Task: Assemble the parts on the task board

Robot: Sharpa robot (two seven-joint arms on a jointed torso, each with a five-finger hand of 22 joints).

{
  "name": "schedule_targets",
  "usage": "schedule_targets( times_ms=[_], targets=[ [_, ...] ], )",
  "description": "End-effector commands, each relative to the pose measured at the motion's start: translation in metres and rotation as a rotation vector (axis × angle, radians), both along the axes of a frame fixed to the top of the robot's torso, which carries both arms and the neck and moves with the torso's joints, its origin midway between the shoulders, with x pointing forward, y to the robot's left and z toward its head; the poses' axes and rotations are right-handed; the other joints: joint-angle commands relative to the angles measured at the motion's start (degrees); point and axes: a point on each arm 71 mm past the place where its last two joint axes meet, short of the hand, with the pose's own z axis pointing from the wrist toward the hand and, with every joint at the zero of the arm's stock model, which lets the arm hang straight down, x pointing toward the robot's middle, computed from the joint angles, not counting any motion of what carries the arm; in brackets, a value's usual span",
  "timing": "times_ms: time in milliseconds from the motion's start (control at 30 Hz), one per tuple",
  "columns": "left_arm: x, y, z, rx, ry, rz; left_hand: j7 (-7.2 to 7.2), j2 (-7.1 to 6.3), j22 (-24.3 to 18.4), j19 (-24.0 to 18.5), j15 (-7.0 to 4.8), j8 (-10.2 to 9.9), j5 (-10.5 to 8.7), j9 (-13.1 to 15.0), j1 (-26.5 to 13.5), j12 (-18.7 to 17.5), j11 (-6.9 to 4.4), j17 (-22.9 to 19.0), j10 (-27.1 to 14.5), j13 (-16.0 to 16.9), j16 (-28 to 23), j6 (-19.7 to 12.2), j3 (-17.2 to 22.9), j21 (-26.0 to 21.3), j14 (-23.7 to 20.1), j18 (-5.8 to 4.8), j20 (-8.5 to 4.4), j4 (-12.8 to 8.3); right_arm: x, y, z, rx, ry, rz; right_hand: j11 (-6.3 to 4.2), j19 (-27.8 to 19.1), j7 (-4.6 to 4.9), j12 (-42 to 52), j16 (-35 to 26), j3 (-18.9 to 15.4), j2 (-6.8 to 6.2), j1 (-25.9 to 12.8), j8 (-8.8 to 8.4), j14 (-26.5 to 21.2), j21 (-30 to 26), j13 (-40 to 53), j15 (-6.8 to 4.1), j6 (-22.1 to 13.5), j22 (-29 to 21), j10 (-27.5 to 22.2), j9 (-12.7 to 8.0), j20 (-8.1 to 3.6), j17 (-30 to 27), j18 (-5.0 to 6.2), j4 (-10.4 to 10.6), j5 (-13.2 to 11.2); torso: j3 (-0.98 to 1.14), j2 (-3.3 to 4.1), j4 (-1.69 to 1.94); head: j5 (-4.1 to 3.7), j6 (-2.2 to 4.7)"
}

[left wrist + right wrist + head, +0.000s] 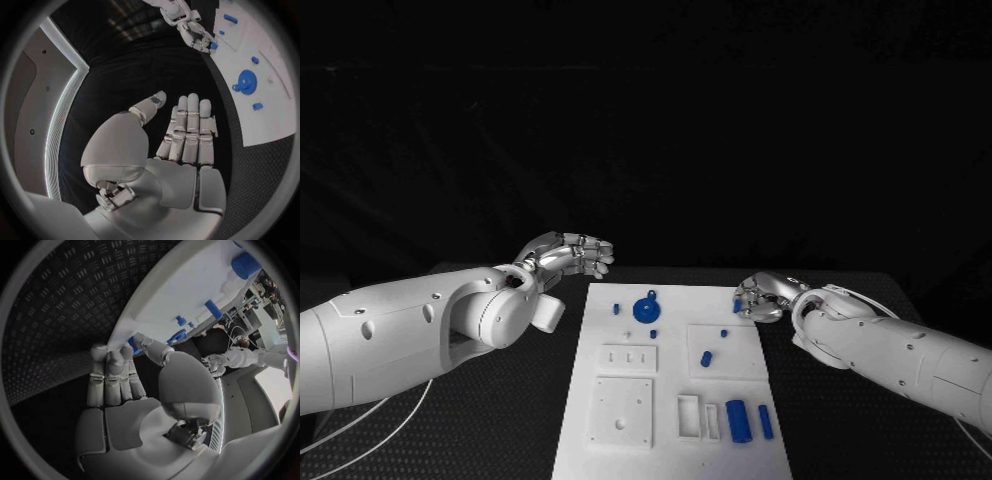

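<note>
- Black desk (pixel 473 420) with a ribbed, patterned mat surface is sitting under a dark background; white cables (pixel 358 425) are trailing over it near the left arm.
- White task board (pixel 625 440) is lying lengthwise in the middle of the desk, between the two arms.
- On the board: a blue gear (pixel 646 309) is sitting near the far end, with a small blue peg (pixel 616 309) just beside it on the left-arm side and another small blue piece (pixel 652 334) just nearer than it.
- Mid-board: a short blue pin (pixel 707 358) is lying tilted on a raised square, and a tiny blue stud (pixel 723 333) is sitting near that square's far edge.
- Near end: a thick blue cylinder (pixel 737 421) and a thinner blue bar (pixel 766 422) are lying side by side, next to a white slotted holder (pixel 689 415).
- Left hand (pixel 570 256) is hovering off the board's far left corner, above the desk; in its wrist view the fingers (pixel 187 125) are lying straight and close together, thumb apart, holding nothing.
- Right hand (pixel 764 297) is sitting at the board's far right edge, fingers curled in; its fingertips (pixel 112 356) are touching the board's rim.
- A small blue part (pixel 738 307) is showing at the right hand's fingertips; I cannot tell whether it is gripped between thumb and finger.
</note>
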Motion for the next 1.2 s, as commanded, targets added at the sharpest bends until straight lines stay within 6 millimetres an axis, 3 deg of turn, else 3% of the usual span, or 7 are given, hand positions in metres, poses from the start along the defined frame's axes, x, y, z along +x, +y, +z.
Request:
schedule_targets(
  times_ms=[33, 333, 767, 1033, 1200],
  targets=[
    [-0.0007, -0.0022, 0.0011, -0.005, -0.008, -0.016, 0.12, -0.03, 0.83, -0.36, 0.16, -0.31, -0.19, 0.08, -0.74, -0.26, 0.14, 0.08, -0.22, 0.08, -0.24, -0.10, 0.05, 0.26, 0.26, 1.01, -0.13, -0.31, -0.0002, -0.0001, -0.0013, -0.007, 0.012, -0.002, -0.13, 0.03, 0.55, 0.24, 0.17, -0.24, -0.24, -0.59, -0.10, -0.08, 0.40, -0.09, -0.25, 0.32, 1.04, -0.04, -0.05, -0.32, 0.02, 1.21, -0.31, -0.11, 0.00, 0.02, -0.03, -0.04, 0.07],
    [-0.0008, -0.0018, 0.0011, -0.005, -0.008, -0.016, 0.14, -0.04, 0.83, -0.37, 0.15, -0.34, -0.18, 0.10, -0.69, -0.29, 0.14, 0.09, -0.24, 0.09, -0.25, -0.13, 0.08, 0.27, 0.26, 1.02, -0.14, -0.36, -0.0001, 0.0017, -0.0025, -0.009, 0.018, -0.002, 0.51, -0.21, 1.23, 0.16, -0.06, -1.37, -1.47, -1.30, -1.28, -0.29, 0.23, -0.32, 0.36, -1.48, 0.95, -0.62, -0.46, -0.21, -0.07, 1.21, -1.10, 0.80, 0.01, 0.03, -0.07, -0.19, 0.08],
    [-0.0003, -0.0025, 0.0010, -0.004, -0.008, -0.016, 0.15, -0.04, 0.82, -0.38, 0.15, -0.37, -0.17, 0.12, -0.63, -0.31, 0.15, 0.11, -0.26, 0.10, -0.27, -0.16, 0.12, 0.28, 0.26, 1.02, -0.14, -0.41, 0.0002, 0.0025, -0.0032, -0.010, 0.016, -0.012, 0.69, -0.18, 1.40, 0.37, -0.06, -2.42, -1.76, -2.32, -1.47, -0.30, 0.19, -0.38, 0.55, -1.69, 0.91, -0.77, -0.47, -0.08, -0.07, 1.21, -0.92, 1.42, 0.07, 0.04, -0.06, -0.07, -0.02],
    [-0.0004, -0.0026, 0.0010, -0.005, -0.008, -0.018, 0.15, -0.02, 0.82, -0.37, 0.15, -0.38, -0.17, 0.13, -0.63, -0.32, 0.16, 0.12, -0.26, 0.10, -0.28, -0.17, 0.13, 0.29, 0.26, 1.02, -0.13, -0.41, 0.0005, 0.0021, -0.0031, -0.011, 0.011, -0.016, 0.24, 0.01, 0.90, 0.60, -0.01, -1.83, -0.64, -2.28, -0.60, -0.13, 0.15, -0.53, 0.13, 0.04, 0.85, -0.55, -0.01, -0.20, -0.08, 1.21, -0.30, 0.56, 0.09, 0.04, -0.06, -0.12, -0.06],
    [-0.0003, -0.0023, 0.0010, -0.005, -0.007, -0.018, 0.16, 0.00, 0.82, -0.37, 0.15, -0.39, -0.17, 0.14, -0.65, -0.33, 0.16, 0.13, -0.26, 0.11, -0.28, -0.17, 0.14, 0.29, 0.27, 1.02, -0.13, -0.40, 0.0006, 0.0024, -0.0030, -0.017, 0.005, -0.017, -0.52, 0.20, 0.09, 0.73, 0.03, -1.25, -0.08, -2.32, 0.57, 0.07, 0.22, -0.72, -0.57, 2.24, 0.89, -0.22, 0.76, -0.32, -0.08, 1.21, 0.02, 0.24, 0.09, 0.04, -0.05, -0.13, -0.09]
  ],
)
